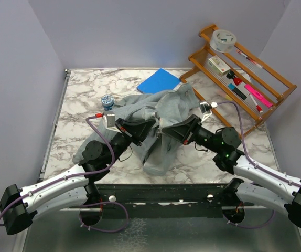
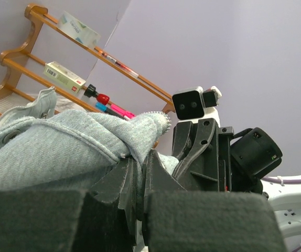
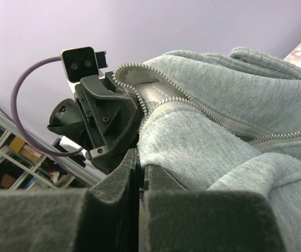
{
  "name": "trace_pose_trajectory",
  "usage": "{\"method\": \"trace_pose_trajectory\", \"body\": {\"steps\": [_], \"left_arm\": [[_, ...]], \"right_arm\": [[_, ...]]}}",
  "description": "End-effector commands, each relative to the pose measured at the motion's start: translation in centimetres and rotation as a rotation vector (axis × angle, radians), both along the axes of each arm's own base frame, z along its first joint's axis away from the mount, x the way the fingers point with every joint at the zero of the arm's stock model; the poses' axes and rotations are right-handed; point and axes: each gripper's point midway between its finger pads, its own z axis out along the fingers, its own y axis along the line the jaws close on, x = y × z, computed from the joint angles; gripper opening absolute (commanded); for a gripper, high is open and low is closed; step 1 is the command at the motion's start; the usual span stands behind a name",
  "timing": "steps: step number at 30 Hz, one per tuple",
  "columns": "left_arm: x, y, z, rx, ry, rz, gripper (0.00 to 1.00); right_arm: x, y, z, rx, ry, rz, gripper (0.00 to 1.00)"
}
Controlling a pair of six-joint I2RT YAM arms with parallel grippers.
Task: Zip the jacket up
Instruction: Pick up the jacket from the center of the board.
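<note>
Left hand [image 2: 140, 170] and right hand [image 3: 139, 168], two together, pinch one grey jacket [image 1: 172, 107].

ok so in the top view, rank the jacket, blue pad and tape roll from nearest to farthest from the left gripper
1. jacket, pinched in the left gripper
2. blue pad, flat just behind the jacket
3. tape roll, up on the wooden rack, far right

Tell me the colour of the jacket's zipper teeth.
Pale whitish grey zipper teeth, lighter than the grey jacket; clearest in the right wrist view.
</note>
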Motion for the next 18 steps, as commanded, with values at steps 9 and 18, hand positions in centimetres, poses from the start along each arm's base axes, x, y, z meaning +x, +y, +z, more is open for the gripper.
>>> {"method": "trace_pose_trajectory", "body": {"steps": [9, 18], "left_arm": [[-1.74, 0.54, 4.3, -0.117, -0.095, -0.06, 0.0], [-1.69, 0.08, 3.9, -0.11, -0.087, -0.074, 0.0]], "right_arm": [[0.36, 0.03, 3.2, 0.084, -0.063, -0.024, 0.0], [0.6, 0.08, 3.16, 0.087, -0.056, -0.031, 0.0]]}}
